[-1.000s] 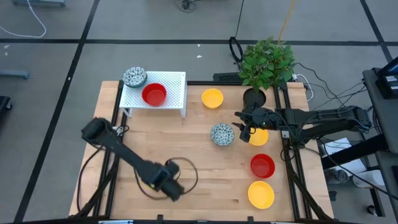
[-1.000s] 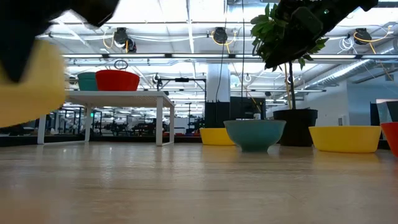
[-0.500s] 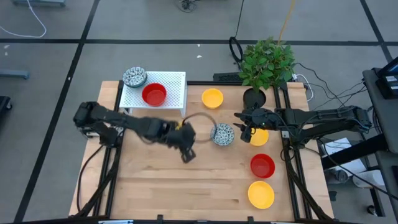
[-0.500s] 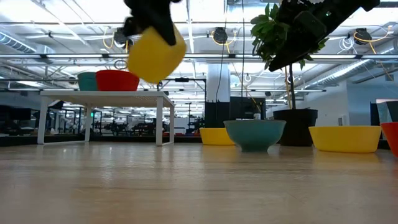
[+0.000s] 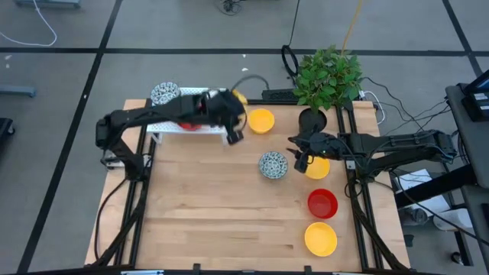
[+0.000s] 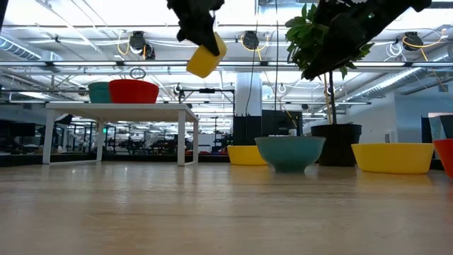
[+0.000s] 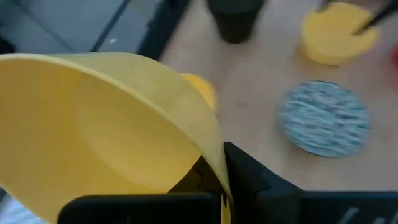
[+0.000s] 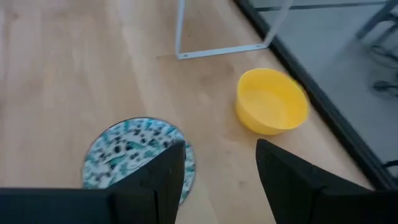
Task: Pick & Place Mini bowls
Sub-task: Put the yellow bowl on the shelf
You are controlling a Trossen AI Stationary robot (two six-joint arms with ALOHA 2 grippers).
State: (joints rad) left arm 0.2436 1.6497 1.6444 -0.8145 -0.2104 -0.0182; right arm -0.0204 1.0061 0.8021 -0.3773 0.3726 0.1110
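My left gripper (image 5: pixel 229 114) is shut on a yellow mini bowl (image 6: pixel 205 58), high above the right end of the white rack (image 5: pixel 210 98). On the rack stand a speckled bowl (image 5: pixel 164 93) and a red bowl (image 5: pixel 188 116), which the arm partly hides. On the table rest a yellow bowl (image 5: pixel 261 120), a speckled bowl (image 5: pixel 273 164), a red bowl (image 5: pixel 322 203) and a yellow bowl (image 5: pixel 321 238). My right gripper (image 8: pixel 217 177) stands open in the air beside another yellow bowl (image 5: pixel 318 168), with nothing between its fingers. My left gripper pinches the yellow bowl's rim (image 7: pixel 214 158), one finger (image 7: pixel 193 180) inside the bowl and one (image 7: pixel 249 180) outside. The fingers slant downward. The bowl is lifted clear and hangs tilted below the gripper, well above the table and the rack.
A potted green plant (image 5: pixel 327 76) stands at the far right corner, close behind my right arm. Bare wooden tabletop (image 5: pixel 206 214) lies across the near left and middle. The rack's legs (image 6: pixel 182 138) stand on the far left part of the table.
My left gripper has swung the yellow bowl from low over the near left of the table up and toward the far edge, to above the rack's right end. Its wrist has rolled, and the bowl has turned with it. My right arm has kept still.
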